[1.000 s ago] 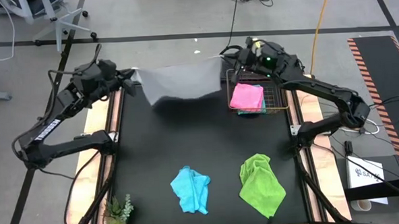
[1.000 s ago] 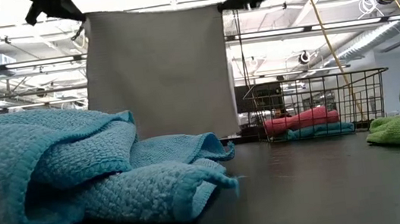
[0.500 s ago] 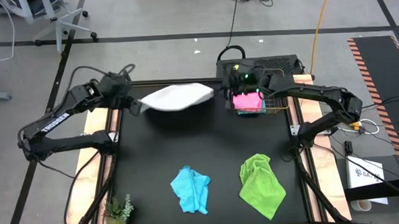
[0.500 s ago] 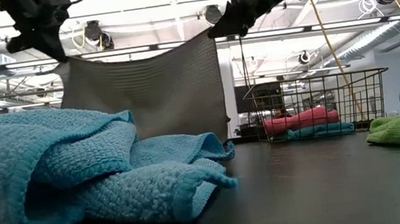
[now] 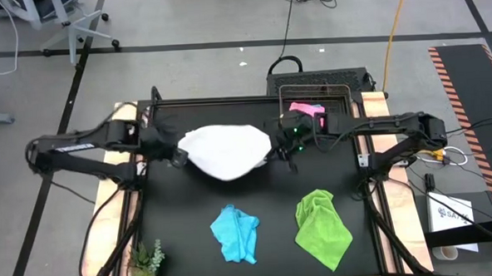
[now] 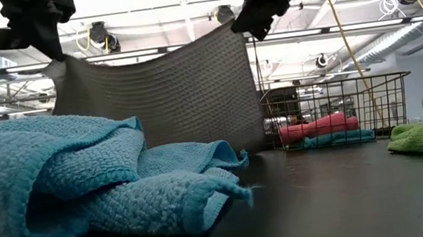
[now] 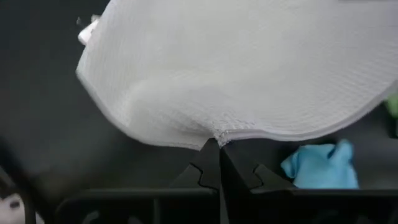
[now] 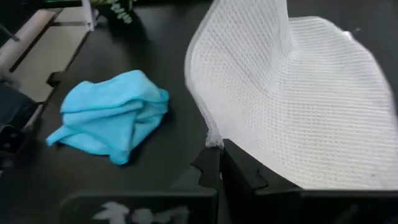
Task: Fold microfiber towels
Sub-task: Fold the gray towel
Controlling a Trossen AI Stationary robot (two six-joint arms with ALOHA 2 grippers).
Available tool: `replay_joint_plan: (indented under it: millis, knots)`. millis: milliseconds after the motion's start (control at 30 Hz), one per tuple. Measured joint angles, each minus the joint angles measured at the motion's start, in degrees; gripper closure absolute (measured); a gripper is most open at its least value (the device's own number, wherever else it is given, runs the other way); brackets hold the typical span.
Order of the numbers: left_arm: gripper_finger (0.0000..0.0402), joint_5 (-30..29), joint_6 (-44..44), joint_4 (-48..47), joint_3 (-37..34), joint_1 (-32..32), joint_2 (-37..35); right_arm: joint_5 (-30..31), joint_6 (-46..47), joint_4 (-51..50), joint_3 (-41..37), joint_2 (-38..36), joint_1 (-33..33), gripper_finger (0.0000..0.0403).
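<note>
A white-grey towel (image 5: 226, 149) hangs spread between my two grippers over the table's middle. It also shows in the low view (image 6: 169, 99). My left gripper (image 5: 179, 157) is shut on its left upper corner. My right gripper (image 5: 273, 151) is shut on its right upper corner. A crumpled light blue towel (image 5: 236, 232) and a lime green towel (image 5: 323, 226) lie on the table near its front edge. A pink towel (image 5: 305, 109) lies in the wire basket (image 5: 336, 97), on another blue one (image 6: 335, 138). My left gripper pinches the towel's hem at its upper left corner (image 7: 218, 134) between the two shut fingers. The towel hangs below and away from the fingers, its top edge (image 6: 147, 53) sagging a little toward my right gripper. Whether its lower edge touches the table, I cannot tell. My right gripper pinches the towel's upper right corner (image 8: 212, 138) between the two shut fingers, at the hem. The cloth spreads away from the fingers in one layer. The corner (image 6: 239, 28) is held high above the table.
The wire basket stands at the table's far right. A small green plant (image 5: 145, 260) stands at the near left corner. The bare black table top (image 5: 182, 207) lies between the held towel and the two crumpled towels.
Both grippers have come from the far edge toward the table's middle and gone lower, carrying the white-grey towel. The towel hung flat and straight down; now it slants and billows, spread over the table's middle.
</note>
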Motion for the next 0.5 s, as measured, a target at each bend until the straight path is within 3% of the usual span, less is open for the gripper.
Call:
replay_joint_plan:
  millis: [233,500]
  knots:
    - [0.04,-0.23,-9.79,-0.77,-2.88,-9.36,8.86,0.02,5.21,0.64,-5.53,-0.04,2.65,0.0403]
    - [0.04,1.21,-14.46,-0.66,-3.89,-13.66,17.12,0.39,13.44,9.24,-14.65,-0.02,5.86,0.0403]
